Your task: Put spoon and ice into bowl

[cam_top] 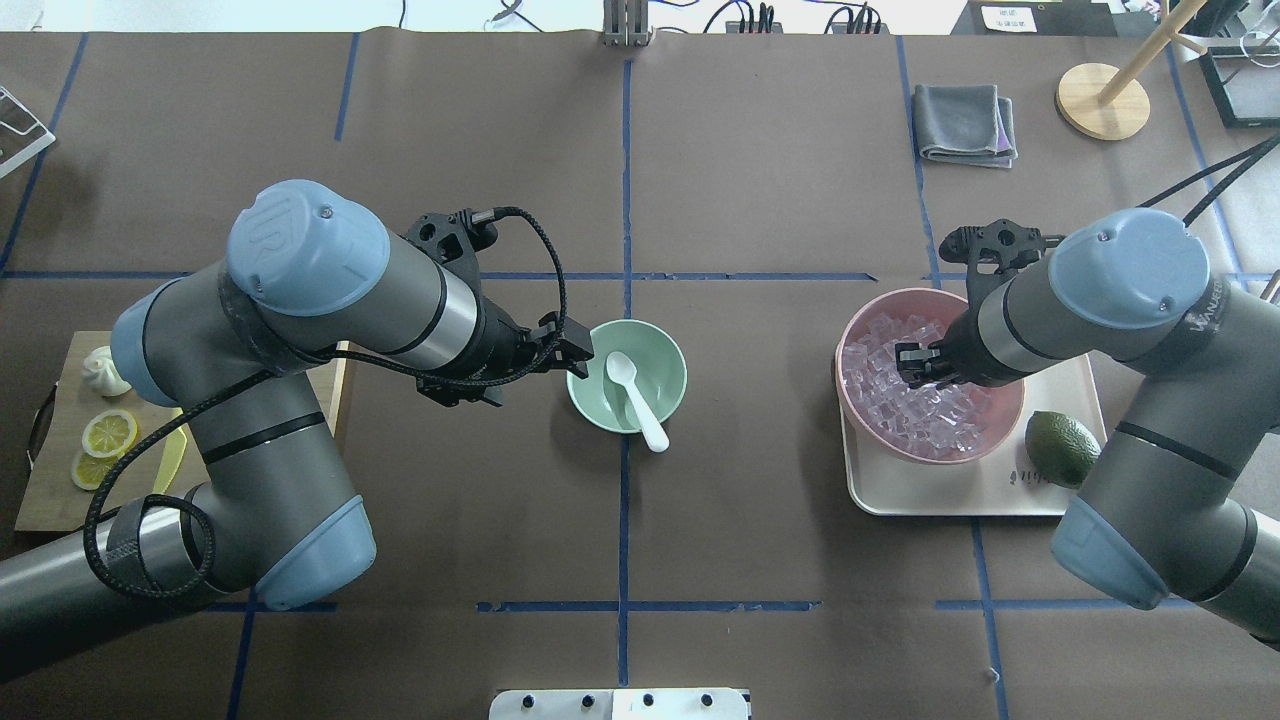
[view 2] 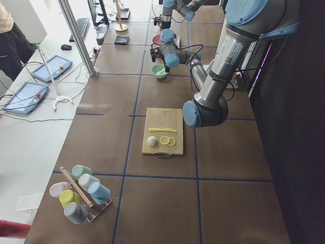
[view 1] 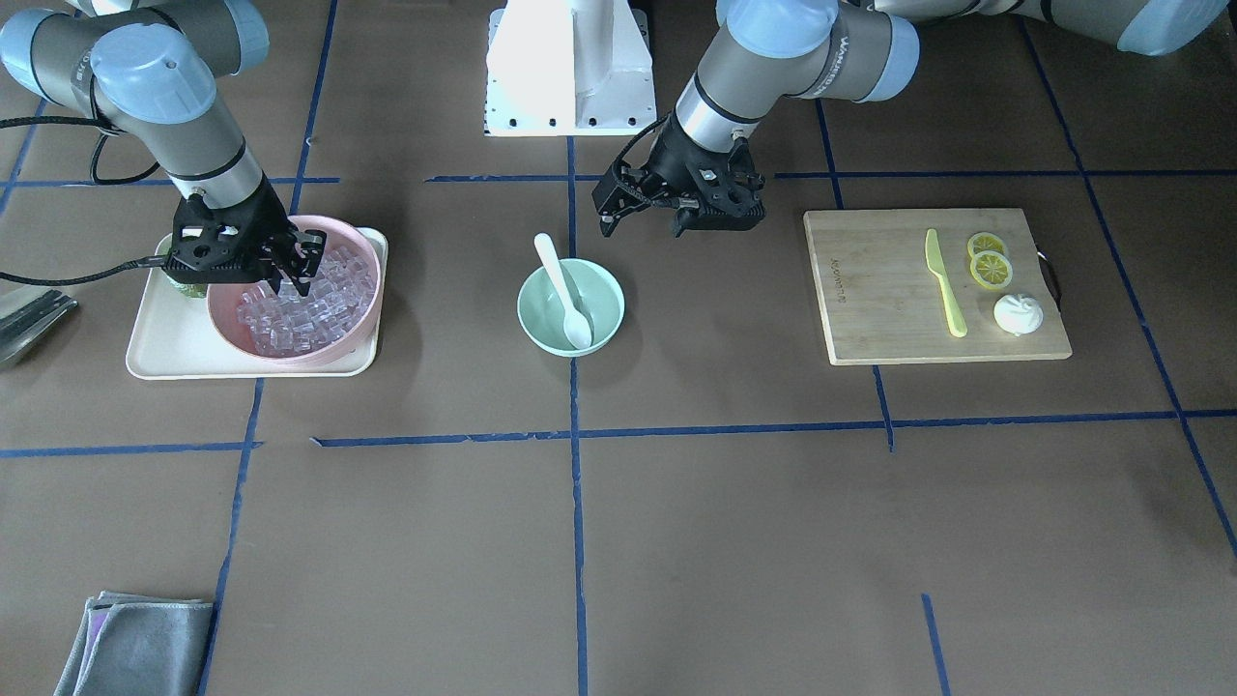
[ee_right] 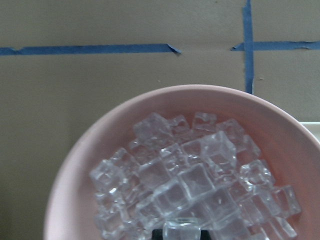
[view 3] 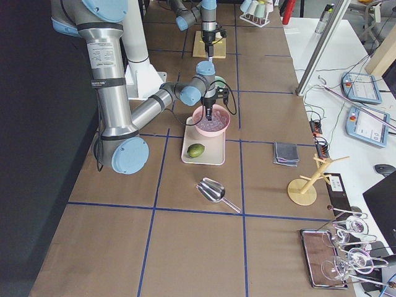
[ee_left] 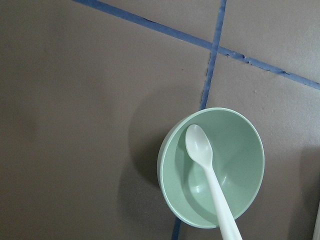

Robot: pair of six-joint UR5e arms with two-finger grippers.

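The white spoon [view 1: 570, 304] lies in the mint-green bowl [view 1: 604, 290] at the table's middle, its handle over the rim; both also show in the left wrist view, spoon [ee_left: 205, 160] and bowl [ee_left: 245, 160]. My left gripper [view 1: 643, 217] is open and empty, just beside the bowl on the robot's side. My right gripper [view 1: 290, 278] reaches down into the heap of clear ice cubes [view 1: 309, 314] in the pink bowl [view 1: 227, 329]. In the right wrist view one ice cube [ee_right: 181, 231] sits between its fingertips, so it looks shut on it.
The pink bowl stands on a cream tray [view 1: 155, 358] with an avocado [cam_top: 1062, 447]. A wooden board [view 1: 870, 319] holds a yellow-green knife [view 1: 942, 282], lemon slices [view 1: 990, 266] and a garlic bulb [view 1: 1017, 314]. A metal scoop [view 1: 29, 319] and a grey cloth [view 1: 135, 643] lie near the tray's side.
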